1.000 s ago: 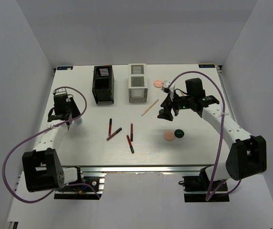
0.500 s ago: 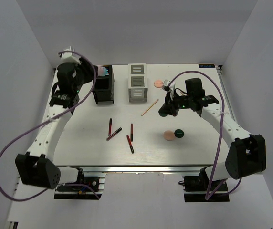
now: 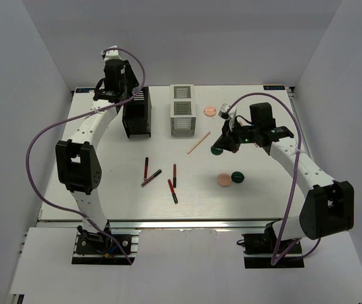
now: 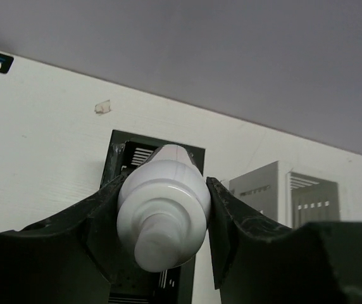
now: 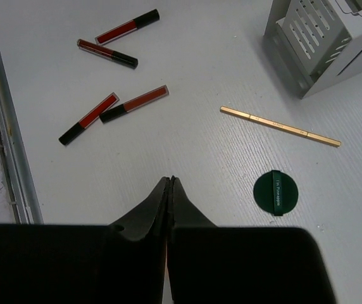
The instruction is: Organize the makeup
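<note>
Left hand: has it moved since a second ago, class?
Yes: the left hand, gripping the bottle, swung farther back and rightward, reaching the black box.

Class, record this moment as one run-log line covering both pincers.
left pincer: holds white bottle over black box | right pincer: shut, empty, over table near green disc

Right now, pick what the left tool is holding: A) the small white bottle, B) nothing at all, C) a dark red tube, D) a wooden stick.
A: in the left wrist view the small white bottle sits clamped in the left tool, with the black slatted box just beyond it.
</note>
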Action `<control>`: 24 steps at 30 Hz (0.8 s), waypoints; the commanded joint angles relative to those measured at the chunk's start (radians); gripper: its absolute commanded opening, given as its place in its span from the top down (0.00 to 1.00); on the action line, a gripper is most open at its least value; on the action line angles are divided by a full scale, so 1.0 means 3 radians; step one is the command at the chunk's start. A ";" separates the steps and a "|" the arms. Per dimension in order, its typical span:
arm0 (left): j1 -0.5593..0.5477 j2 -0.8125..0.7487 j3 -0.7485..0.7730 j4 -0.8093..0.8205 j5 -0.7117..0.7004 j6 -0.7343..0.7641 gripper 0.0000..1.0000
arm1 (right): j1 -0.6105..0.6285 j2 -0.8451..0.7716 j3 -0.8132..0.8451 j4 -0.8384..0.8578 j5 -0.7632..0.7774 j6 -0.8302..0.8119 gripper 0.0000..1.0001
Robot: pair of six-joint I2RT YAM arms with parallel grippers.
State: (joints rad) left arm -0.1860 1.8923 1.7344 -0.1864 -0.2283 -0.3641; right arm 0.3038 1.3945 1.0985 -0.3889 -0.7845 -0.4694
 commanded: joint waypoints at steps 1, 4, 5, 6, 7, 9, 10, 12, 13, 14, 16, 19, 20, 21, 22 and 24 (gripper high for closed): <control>-0.0004 -0.0080 0.0232 -0.0018 -0.0098 0.0124 1.00 | -0.0046 -0.0108 0.0015 0.0090 0.0007 0.0046 1.00; -0.0004 -0.0029 0.0191 -0.0069 -0.0108 0.0170 1.00 | -0.0067 -0.0087 0.0025 0.0095 0.0012 0.0041 1.00; -0.0004 0.0032 0.0191 -0.0099 -0.0113 0.0191 1.00 | -0.0072 -0.0082 0.0030 0.0095 0.0007 0.0041 1.00; -0.0004 0.0058 0.0206 -0.0110 -0.0118 0.0232 1.00 | -0.0077 -0.0067 0.0035 0.0090 0.0002 0.0041 1.00; -0.0004 0.0089 0.0222 -0.0115 -0.0118 0.0237 1.00 | -0.0072 -0.0057 0.0045 0.0090 -0.0013 0.0036 1.00; -0.0004 0.0176 0.0308 -0.0156 -0.0103 0.0247 0.98 | -0.0077 -0.0036 0.0071 0.0080 -0.0018 0.0041 1.00; -0.0004 0.0206 0.0344 -0.0212 -0.0098 0.0247 0.93 | -0.0077 -0.0031 0.0076 0.0079 -0.0018 0.0041 1.00; -0.0004 0.0273 0.0421 -0.0258 -0.0098 0.0263 0.72 | -0.0077 -0.0016 0.0086 0.0074 -0.0018 0.0046 1.00; -0.0004 0.0288 0.0431 -0.0273 -0.0098 0.0258 0.67 | -0.0077 -0.0011 0.0081 0.0069 -0.0023 0.0046 1.00; -0.0004 0.0293 0.0426 -0.0289 -0.0103 0.0268 0.62 | -0.0072 -0.0005 0.0081 0.0064 -0.0028 0.0051 0.99; -0.0004 0.0294 0.0411 -0.0294 -0.0134 0.0268 0.50 | -0.0077 0.0000 0.0081 0.0059 -0.0039 0.0061 0.90; -0.0004 0.0278 0.0401 -0.0304 -0.0144 0.0263 0.45 | -0.0072 0.0015 0.0081 0.0049 -0.0044 0.0061 0.85; -0.0004 0.0273 0.0401 -0.0304 -0.0134 0.0263 0.43 | -0.0077 0.0020 0.0081 0.0049 -0.0044 0.0061 0.84; -0.0004 0.0253 0.0401 -0.0309 -0.0124 0.0242 0.42 | -0.0077 0.0025 0.0081 0.0044 -0.0044 0.0061 0.82; -0.0004 0.0232 0.0401 -0.0309 -0.0098 0.0247 0.40 | -0.0072 0.0025 0.0086 0.0039 -0.0044 0.0061 0.80; -0.0004 0.0202 0.0401 -0.0320 -0.0078 0.0227 0.32 | -0.0077 0.0025 0.0076 0.0033 -0.0044 0.0061 0.77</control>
State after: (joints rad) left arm -0.1864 2.0167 1.8095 -0.3065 -0.2512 -0.2951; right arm 0.2836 1.3987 1.0985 -0.3904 -0.7815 -0.4526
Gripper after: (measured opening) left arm 0.661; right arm 0.226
